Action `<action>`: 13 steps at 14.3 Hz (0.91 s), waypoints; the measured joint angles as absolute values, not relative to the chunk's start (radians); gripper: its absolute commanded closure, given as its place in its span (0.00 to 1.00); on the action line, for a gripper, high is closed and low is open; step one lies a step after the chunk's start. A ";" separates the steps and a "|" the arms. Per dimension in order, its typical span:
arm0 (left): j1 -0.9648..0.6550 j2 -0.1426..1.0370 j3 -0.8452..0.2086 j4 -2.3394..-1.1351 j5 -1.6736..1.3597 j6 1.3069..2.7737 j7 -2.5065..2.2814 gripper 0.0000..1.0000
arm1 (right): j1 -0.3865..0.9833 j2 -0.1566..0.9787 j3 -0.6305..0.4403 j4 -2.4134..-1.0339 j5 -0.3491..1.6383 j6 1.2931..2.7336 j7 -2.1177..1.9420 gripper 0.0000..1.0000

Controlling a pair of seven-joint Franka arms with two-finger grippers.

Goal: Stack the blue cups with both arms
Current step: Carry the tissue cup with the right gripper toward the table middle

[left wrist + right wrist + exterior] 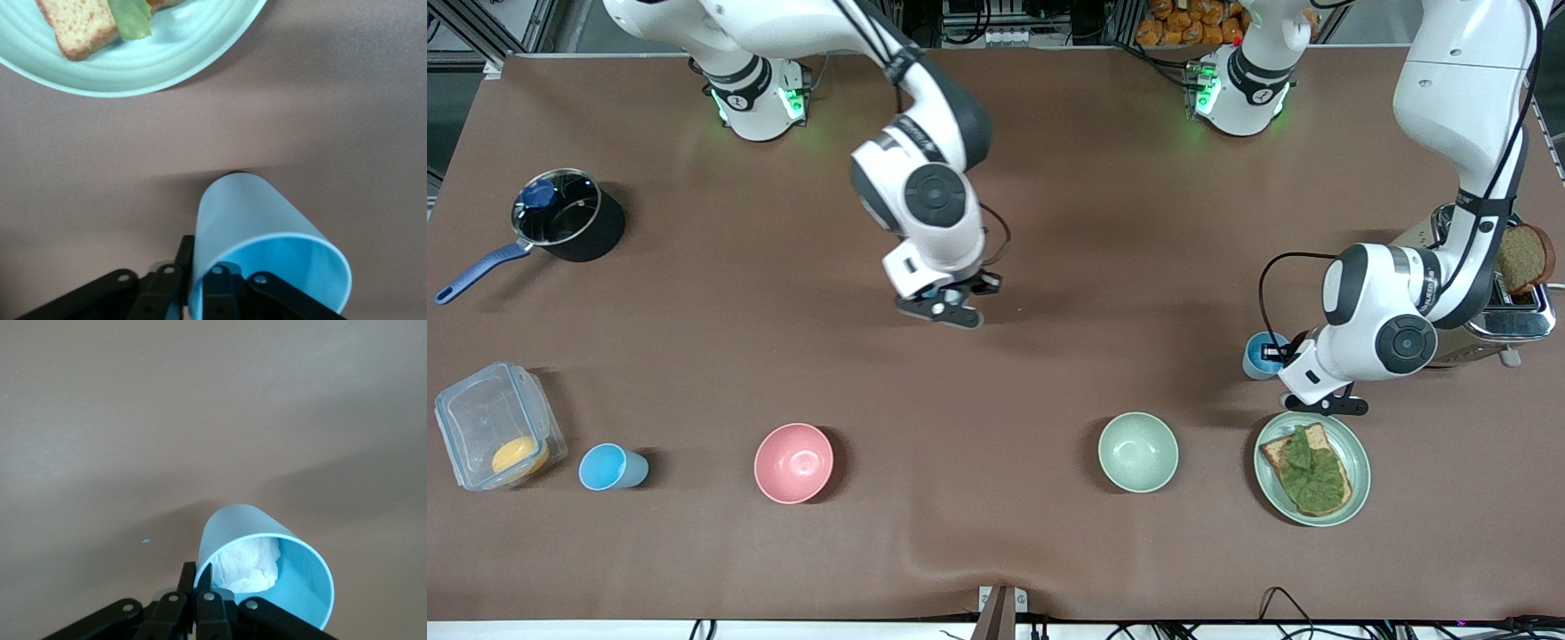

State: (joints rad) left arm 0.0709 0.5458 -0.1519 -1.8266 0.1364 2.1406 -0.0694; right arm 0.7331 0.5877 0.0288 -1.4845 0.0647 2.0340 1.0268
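Note:
My left gripper (1282,359) is closing on the rim of a blue cup (1263,354), one finger inside and one outside, at table level beside the toast plate (1356,484). In the left wrist view that cup (267,233) sits in my gripper (198,263). My right gripper (947,300) hangs over the middle of the table, shut on the rim of a second blue cup (934,292), mostly hidden there. The right wrist view shows this cup (267,540) with crumpled white paper inside, held by my gripper (198,577) above the table. A third blue cup (609,467) stands near the right arm's end.
A pink bowl (793,462) and a pale green bowl (1137,452) sit nearer the front camera. A clear lidded box (494,427) is beside the third cup. A black pot (569,218) is at the right arm's end, a toaster (1516,311) with bread at the left arm's end.

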 measured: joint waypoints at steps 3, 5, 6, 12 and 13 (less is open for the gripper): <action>0.071 0.546 -0.152 -1.822 0.136 2.141 -0.065 1.00 | 0.784 0.638 0.027 -1.481 0.043 2.103 1.090 1.00; 0.071 0.546 -0.151 -1.819 0.136 2.141 -0.065 1.00 | 0.796 0.654 0.027 -1.478 -0.005 2.108 1.096 1.00; 0.072 0.546 -0.151 -1.817 0.136 2.141 -0.065 1.00 | 0.798 0.659 0.027 -1.476 -0.014 2.117 1.098 1.00; 0.074 0.546 -0.151 -1.809 0.136 2.141 -0.065 1.00 | 0.807 0.690 0.026 -1.476 -0.026 2.179 1.100 1.00; 0.074 0.546 -0.151 -1.809 0.136 2.141 -0.065 1.00 | 0.808 0.695 0.026 -1.476 -0.027 2.181 1.100 1.00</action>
State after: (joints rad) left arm 0.0740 0.5460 -0.1512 -1.8086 0.1364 2.1406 -0.0650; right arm 0.8077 0.6946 0.0264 -1.4762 -0.0267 2.1806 1.0996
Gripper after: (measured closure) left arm 0.965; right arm 0.974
